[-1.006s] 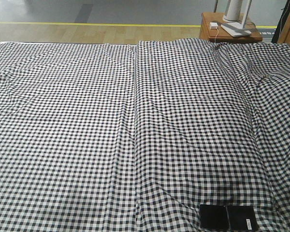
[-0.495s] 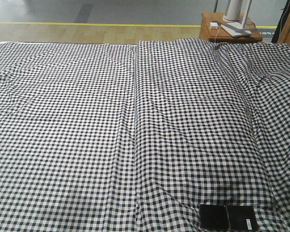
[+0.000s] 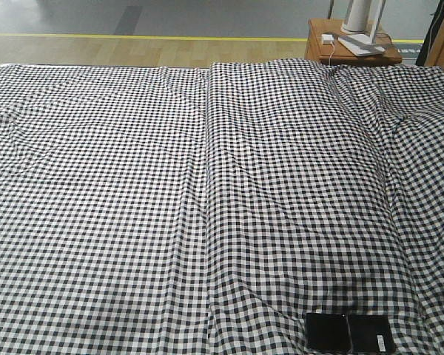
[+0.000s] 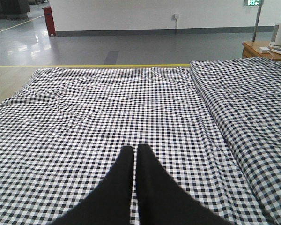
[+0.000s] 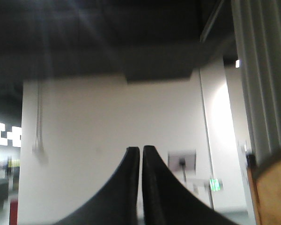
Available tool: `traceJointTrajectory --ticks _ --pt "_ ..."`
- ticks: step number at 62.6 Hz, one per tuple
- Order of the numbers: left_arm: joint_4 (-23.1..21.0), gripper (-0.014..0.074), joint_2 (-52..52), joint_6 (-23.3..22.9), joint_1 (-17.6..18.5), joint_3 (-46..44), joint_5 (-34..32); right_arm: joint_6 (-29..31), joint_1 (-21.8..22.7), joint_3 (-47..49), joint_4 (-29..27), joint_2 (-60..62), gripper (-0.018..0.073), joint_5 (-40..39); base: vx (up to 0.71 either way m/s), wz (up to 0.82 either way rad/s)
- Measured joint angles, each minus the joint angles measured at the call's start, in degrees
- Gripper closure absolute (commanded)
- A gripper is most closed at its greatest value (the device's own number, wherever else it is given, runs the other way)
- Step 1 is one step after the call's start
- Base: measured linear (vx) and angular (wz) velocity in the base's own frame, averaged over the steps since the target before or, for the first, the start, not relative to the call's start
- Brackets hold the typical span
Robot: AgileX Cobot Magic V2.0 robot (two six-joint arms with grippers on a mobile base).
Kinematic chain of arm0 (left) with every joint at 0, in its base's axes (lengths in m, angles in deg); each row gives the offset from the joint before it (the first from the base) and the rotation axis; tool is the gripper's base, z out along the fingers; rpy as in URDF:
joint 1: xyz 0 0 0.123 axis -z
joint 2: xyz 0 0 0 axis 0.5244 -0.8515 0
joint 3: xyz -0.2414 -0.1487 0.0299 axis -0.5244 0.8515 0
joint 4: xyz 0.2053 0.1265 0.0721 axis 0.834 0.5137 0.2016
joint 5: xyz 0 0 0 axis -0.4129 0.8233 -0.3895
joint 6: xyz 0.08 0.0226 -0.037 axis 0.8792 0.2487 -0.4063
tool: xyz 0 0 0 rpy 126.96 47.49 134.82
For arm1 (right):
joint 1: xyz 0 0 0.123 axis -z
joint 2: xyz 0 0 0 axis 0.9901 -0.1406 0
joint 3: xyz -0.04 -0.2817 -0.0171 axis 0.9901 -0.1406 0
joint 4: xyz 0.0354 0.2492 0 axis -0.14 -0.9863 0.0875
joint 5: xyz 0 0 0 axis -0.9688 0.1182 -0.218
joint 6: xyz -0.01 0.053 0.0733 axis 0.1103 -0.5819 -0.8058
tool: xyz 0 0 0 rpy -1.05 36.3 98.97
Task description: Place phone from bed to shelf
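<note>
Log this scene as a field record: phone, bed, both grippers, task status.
phone: flat on the bed, near edge, right side of front view
bed: checked sheet, wrinkled
left gripper: shut, empty, above the sheet
right gripper: shut, empty, aimed at a wall and ceiling
side table: beyond the bed's far right corner
status: phone not yet grasped

a reddish-brown side table point(image 3: 342, 54) holds a white charger point(image 3: 327, 38) and perhaps a lamp base point(image 3: 364, 46).

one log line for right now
phone: flat on bed | left gripper: shut, empty, over bed | right gripper: shut, empty
</note>
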Motion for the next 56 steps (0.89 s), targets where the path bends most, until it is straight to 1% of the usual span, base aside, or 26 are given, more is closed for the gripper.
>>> traceJointTrajectory --ticks 8,15,20,30,33,38,43,50,56 --pt "0.0 0.0595 0.0 0.0 0.0 0.0 0.0 2.2 0.0 9.4 -0.2 -2.7 0.0564 0.9 0.00 0.00" --pt "0.0 0.0595 0.0 0.0 0.0 0.0 0.0 5.0 0.0 18.3 -0.2 -7.7 0.0563 6.8 0.00 0.00" --pt "0.0 0.0595 0.0 0.0 0.0 0.0 0.0 6.4 0.0 25.1 -0.2 -12.6 0.0559 15.9 0.00 0.00" --pt "0.0 0.0595 0.0 0.0 0.0 0.0 0.0 6.7 0.0 37.2 -0.2 -23.7 0.0533 35.8 0.00 0.00" --pt "0.0 0.0595 0.0 0.0 0.0 0.0 0.0 6.7 0.0 39.5 -0.2 -27.2 0.0522 41.5 0.00 0.00" --pt "0.0 0.0595 0.0 0.0 0.0 0.0 0.0 6.7 0.0 42.3 -0.2 -32.0 0.0493 48.8 0.00 0.00" --pt "0.0 0.0595 0.0 0.0 0.0 0.0 0.0 6.7 0.0 43.4 -0.2 -37.0 0.0449 55.5 0.00 0.00" --pt "0.0 0.0595 0.0 0.0 0.0 0.0 0.0 6.2 0.0 43.6 -0.1 -42.4 0.0348 61.9 0.00 0.00" --pt "0.0 0.0595 0.0 0.0 0.0 0.0 0.0 5.0 0.0 43.6 -0.1 -46.8 0.0217 66.9 0.00 0.00"
